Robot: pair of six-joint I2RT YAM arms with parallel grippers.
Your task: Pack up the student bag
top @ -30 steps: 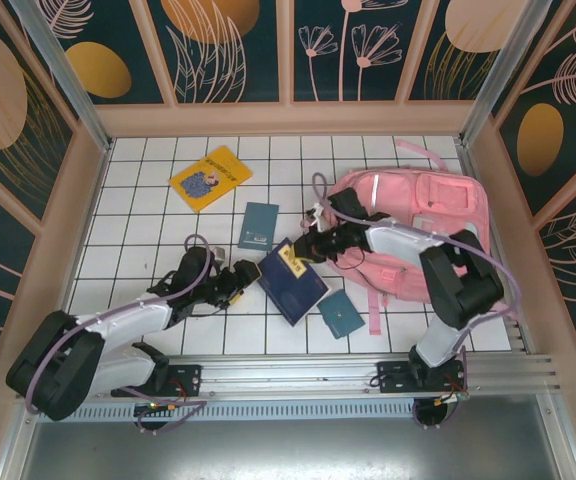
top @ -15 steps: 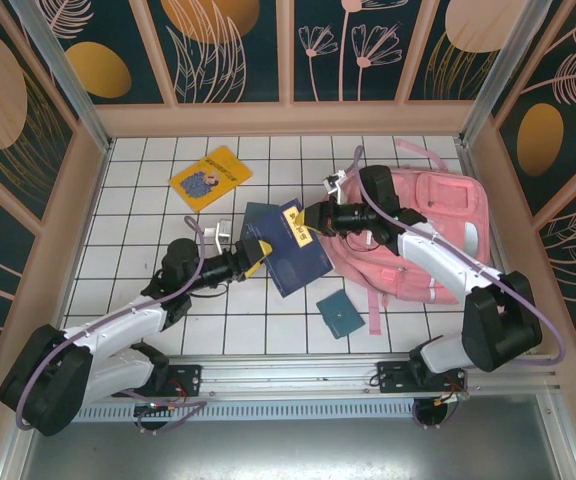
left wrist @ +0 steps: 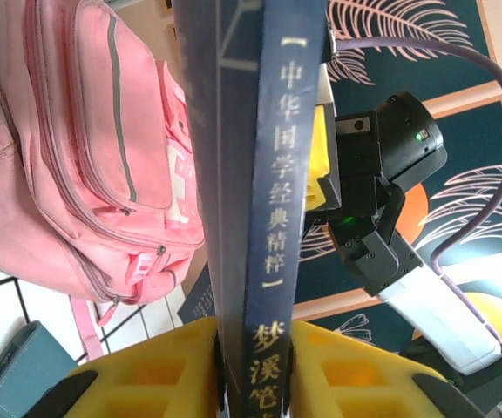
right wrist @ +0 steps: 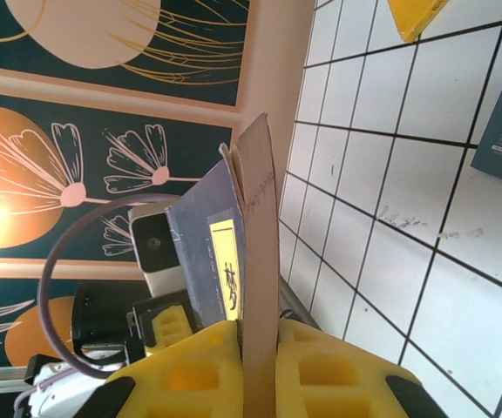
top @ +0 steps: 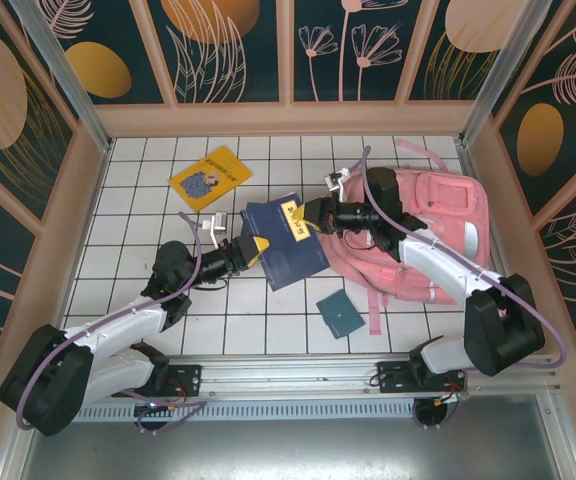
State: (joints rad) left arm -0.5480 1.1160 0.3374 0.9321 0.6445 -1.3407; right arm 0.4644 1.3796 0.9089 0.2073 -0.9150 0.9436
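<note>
Plainly, the navy book (left wrist: 273, 174) reads 中华国学经典精粹 on its spine (梦溪 below).

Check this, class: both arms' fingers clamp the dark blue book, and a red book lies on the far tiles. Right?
Wrong colour: the far book is yellow, per the top external view. Left fingers and right fingers do clamp the dark blue book.

Table (top: 118, 240) layout: student bag (top: 438, 225) along the right edge; hardcover book (top: 283, 245) at centre, just left of it; picture book (top: 205, 178) toward the far-left corner; small notebook (top: 339, 313) near the front edge, before the bag.
</note>
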